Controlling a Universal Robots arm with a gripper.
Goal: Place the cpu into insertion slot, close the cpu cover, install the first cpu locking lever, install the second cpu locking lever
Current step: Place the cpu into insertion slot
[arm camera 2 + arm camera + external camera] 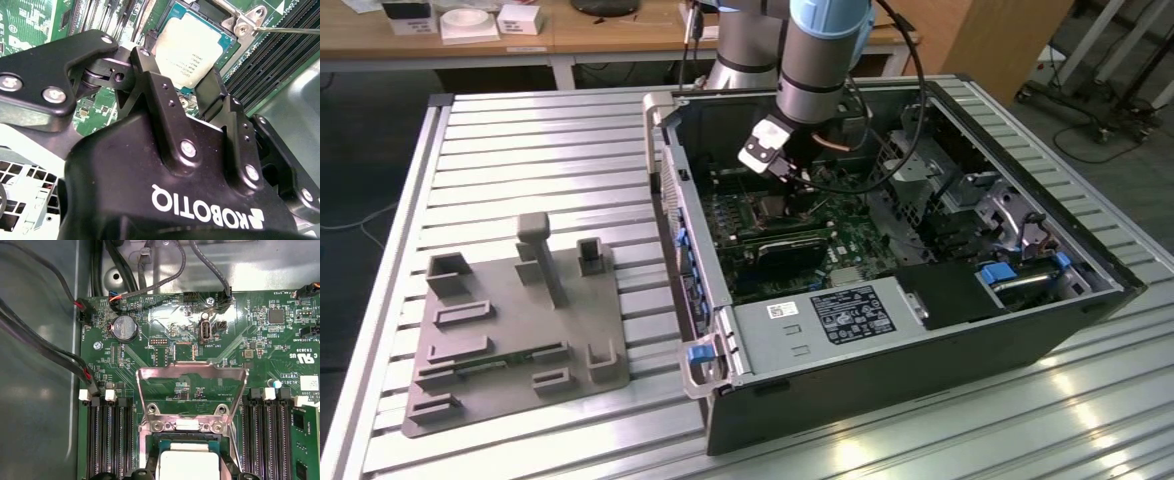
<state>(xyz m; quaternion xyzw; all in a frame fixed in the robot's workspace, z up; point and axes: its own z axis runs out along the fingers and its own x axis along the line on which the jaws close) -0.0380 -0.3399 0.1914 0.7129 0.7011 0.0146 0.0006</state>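
The cpu, a silvery square chip, lies flat in the insertion slot, with the slot's teal and black rim showing around it. My gripper is closed on it, one black finger against each side of the chip. In the first wrist view the cpu sits in the slot, and the cpu cover stands raised on its hinge behind it. A thin locking lever sticks out beside the slot. In the exterior view the gripper reaches down into the open computer case.
Long black memory slots flank the socket on both sides. Cables run along the case wall beside the green board. A grey power supply box fills the case's near end. A grey fixture plate lies on the slatted table.
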